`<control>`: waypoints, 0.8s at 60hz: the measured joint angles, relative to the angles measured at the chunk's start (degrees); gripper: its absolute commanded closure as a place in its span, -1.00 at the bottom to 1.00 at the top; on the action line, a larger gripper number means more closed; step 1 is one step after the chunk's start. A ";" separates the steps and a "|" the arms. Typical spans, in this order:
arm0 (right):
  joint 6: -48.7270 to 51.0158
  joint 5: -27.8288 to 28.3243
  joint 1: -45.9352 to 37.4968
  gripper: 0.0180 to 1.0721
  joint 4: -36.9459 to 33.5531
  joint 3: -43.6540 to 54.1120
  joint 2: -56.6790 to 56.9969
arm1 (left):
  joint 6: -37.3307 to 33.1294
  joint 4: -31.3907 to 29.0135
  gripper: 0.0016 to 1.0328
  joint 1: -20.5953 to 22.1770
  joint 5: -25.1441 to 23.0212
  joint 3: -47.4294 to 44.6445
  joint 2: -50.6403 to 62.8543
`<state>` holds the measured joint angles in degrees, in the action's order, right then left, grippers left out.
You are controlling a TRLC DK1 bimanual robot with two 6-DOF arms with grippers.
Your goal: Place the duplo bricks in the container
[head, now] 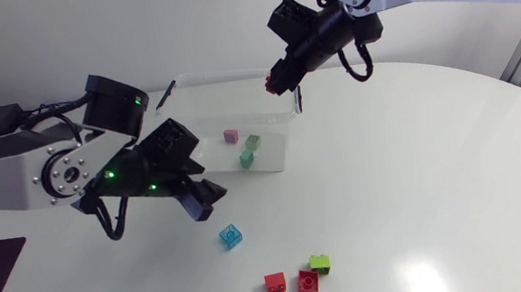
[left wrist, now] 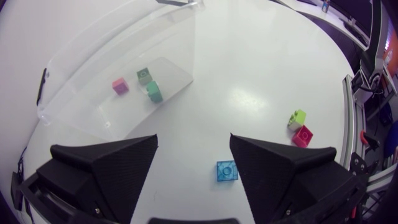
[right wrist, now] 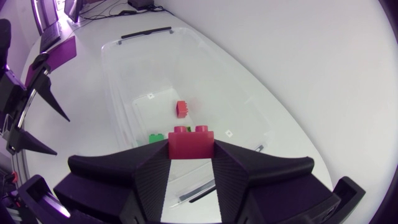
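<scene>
My right gripper [head: 279, 80] hangs over the far right end of the clear container [head: 272, 155] and is shut on a red brick [head: 272, 83]. In the right wrist view the red brick [right wrist: 191, 140] sits clamped between the fingertips of the right gripper [right wrist: 191, 152], above the container [right wrist: 118, 68]. My left gripper [head: 204, 196] is open and holds nothing, just in front of the container's near left corner. A translucent blue brick [left wrist: 227, 170] lies on the table below it, close to one of its fingers [left wrist: 280, 168]. A pink brick [head: 230, 137] and two green bricks [head: 252, 142] lie inside the container.
Near the table's front lie two red bricks [head: 275, 283] and a lime brick [head: 320, 262], close together. The blue brick [head: 231, 236] lies between them and the container. The table's right half is bare white surface.
</scene>
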<state>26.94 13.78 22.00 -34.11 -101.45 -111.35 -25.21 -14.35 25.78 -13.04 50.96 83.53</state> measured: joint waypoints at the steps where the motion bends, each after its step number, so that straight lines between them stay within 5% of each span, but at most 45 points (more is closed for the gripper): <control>1: 0.02 -0.15 0.00 0.04 -0.02 -0.22 -0.26 | -0.15 0.11 -0.56 0.13 0.00 -0.15 0.17; 6: 0.02 -0.42 0.00 -0.82 -0.02 -0.85 -1.84 | -0.35 0.79 -0.56 0.81 0.00 -0.83 1.40; 8: 0.00 -0.46 0.00 -0.91 -0.11 -0.85 -2.10 | -0.39 0.98 -0.57 1.05 0.02 -1.07 1.95; 25: 0.04 -0.81 0.02 -0.91 -0.44 2.86 3.04 | -1.66 1.42 -0.62 2.45 0.48 -1.53 10.12; 48: 0.50 -1.01 4.48 -0.91 -0.85 24.33 25.79 | -1.81 1.44 -0.62 5.44 3.32 -1.68 15.13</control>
<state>27.44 12.78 26.48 -34.96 -77.12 -85.56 -27.03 -12.91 31.22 -9.72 49.28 98.65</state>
